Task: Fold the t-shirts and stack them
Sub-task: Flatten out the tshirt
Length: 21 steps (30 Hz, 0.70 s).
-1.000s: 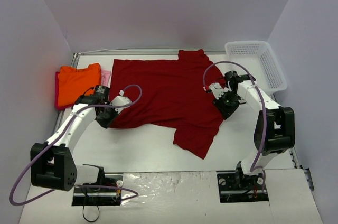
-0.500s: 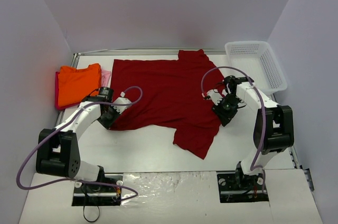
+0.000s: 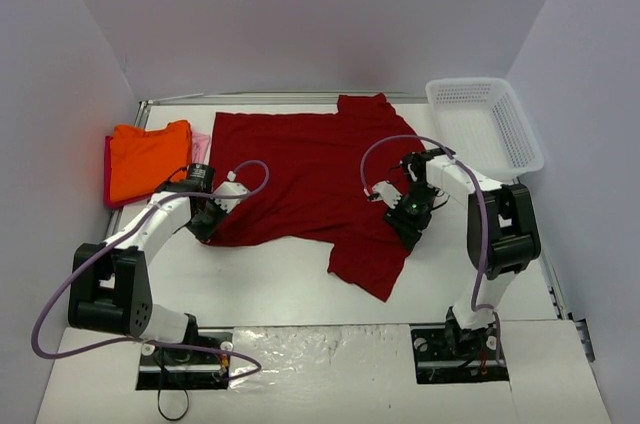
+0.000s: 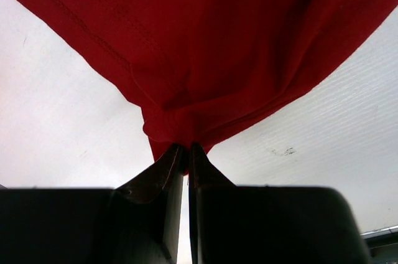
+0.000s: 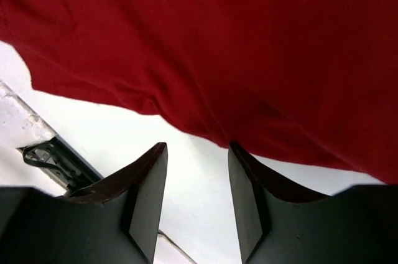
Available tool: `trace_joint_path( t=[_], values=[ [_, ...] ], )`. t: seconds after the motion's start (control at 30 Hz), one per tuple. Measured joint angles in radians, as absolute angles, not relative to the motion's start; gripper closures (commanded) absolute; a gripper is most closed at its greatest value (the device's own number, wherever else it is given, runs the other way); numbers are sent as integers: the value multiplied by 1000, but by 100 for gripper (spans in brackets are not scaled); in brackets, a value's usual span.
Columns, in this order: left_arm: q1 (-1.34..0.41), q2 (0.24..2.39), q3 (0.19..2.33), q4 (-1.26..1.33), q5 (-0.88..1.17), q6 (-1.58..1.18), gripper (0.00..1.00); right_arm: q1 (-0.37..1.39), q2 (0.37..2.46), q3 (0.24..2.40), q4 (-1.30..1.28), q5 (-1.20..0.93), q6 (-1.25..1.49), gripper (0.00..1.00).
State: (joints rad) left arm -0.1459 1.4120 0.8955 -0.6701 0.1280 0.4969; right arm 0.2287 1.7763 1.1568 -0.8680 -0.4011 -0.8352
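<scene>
The large dark red t-shirt [image 3: 310, 174] lies spread across the middle of the table. My left gripper [image 3: 207, 227] is shut on its lower left corner, and the pinched red cloth [image 4: 205, 58] shows in the left wrist view. My right gripper [image 3: 405, 228] is open at the shirt's right edge, over the sleeve. In the right wrist view its fingers straddle bare table just short of the red hem [image 5: 211, 58]. The folded orange t-shirt [image 3: 146, 156] lies at the far left on red cloth. A pale pink shirt edge [image 3: 200, 147] peeks out beside it.
A white mesh basket [image 3: 487, 122] stands at the back right corner. The grey walls close in the table on three sides. Purple cables loop from both arms above the shirt.
My right gripper has moved left and forward, from beside the shirt's right edge onto the sleeve. My left arm has shifted only slightly and still holds the corner.
</scene>
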Motion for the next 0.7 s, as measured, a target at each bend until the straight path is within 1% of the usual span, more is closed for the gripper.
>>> trace_joint_path(
  t=[0.3,0.4,0.5,0.53,0.57,0.7],
  values=[
    [-146,1413,895,-670,124,488,98,222,1815,1172,-815,-370,-828,59],
    [-146,1413,895,-670,121,487,98,222,1843,1174,-802,-360,-827,63],
    [-146,1413,896,-670,119,486,98,222,1861,1172,-793,-347,-828,83],
    [-146,1413,895,-670,118,486,98,221,1861,1169,-791,-343,-826,96],
    [-146,1413,896,-670,117,486,98,220,1861,1168,-791,-339,-827,100],
    [-146,1413,895,-669,114,486,98,208,1858,1158,-788,-324,-816,100]
  ],
)
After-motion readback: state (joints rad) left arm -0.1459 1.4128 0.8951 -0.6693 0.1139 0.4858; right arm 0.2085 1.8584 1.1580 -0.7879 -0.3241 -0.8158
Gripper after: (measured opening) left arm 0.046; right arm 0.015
